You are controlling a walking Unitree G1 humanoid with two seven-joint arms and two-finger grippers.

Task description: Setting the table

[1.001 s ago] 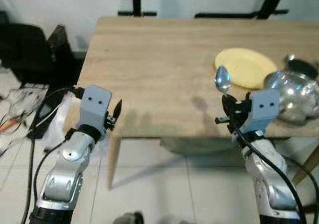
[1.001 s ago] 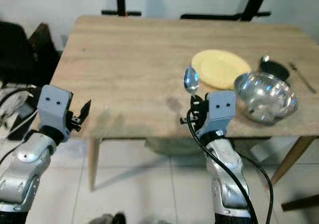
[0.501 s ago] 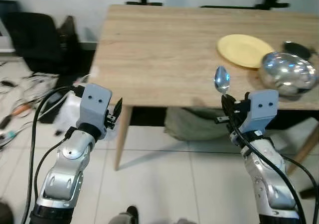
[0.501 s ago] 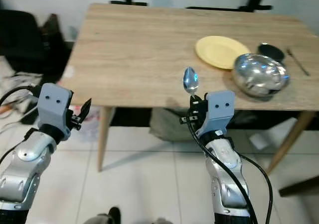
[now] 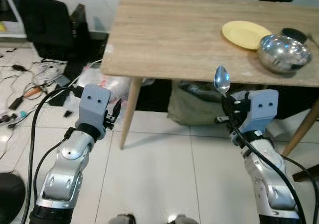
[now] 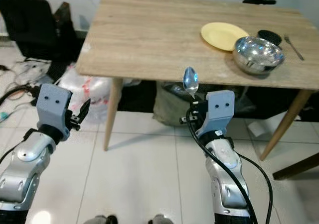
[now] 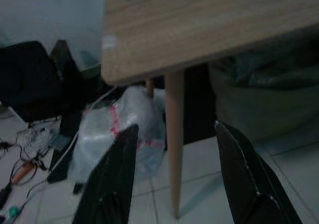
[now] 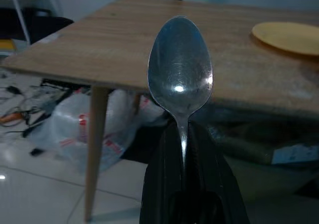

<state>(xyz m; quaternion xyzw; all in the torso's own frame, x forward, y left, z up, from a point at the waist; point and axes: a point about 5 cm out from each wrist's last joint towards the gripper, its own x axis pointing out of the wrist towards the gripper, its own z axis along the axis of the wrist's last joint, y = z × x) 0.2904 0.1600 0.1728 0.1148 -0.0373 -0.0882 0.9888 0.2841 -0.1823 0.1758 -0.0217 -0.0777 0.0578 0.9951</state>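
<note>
Your silver spoon (image 8: 180, 79) stands upright, bowl up, off the bench (image 6: 149, 35); yellow plate (image 6: 222, 35) touches steel bowl (image 6: 258, 54) there.

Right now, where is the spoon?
The spoon stands upright in the right gripper, bowl up, in front of the wooden table's near edge.

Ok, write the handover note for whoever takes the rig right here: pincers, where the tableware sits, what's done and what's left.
Right pincer: shut on a spoon, bowl up, short of the table's near edge.
Left pincer: open, holding nothing, off the table's left corner.
On the table, far right: yellow plate, steel bowl touching it, small dark dish, a utensil at the edge.
Done: spoon in hand.
Left: step up to the table and lay the spoon, probably beside the plate.
</note>
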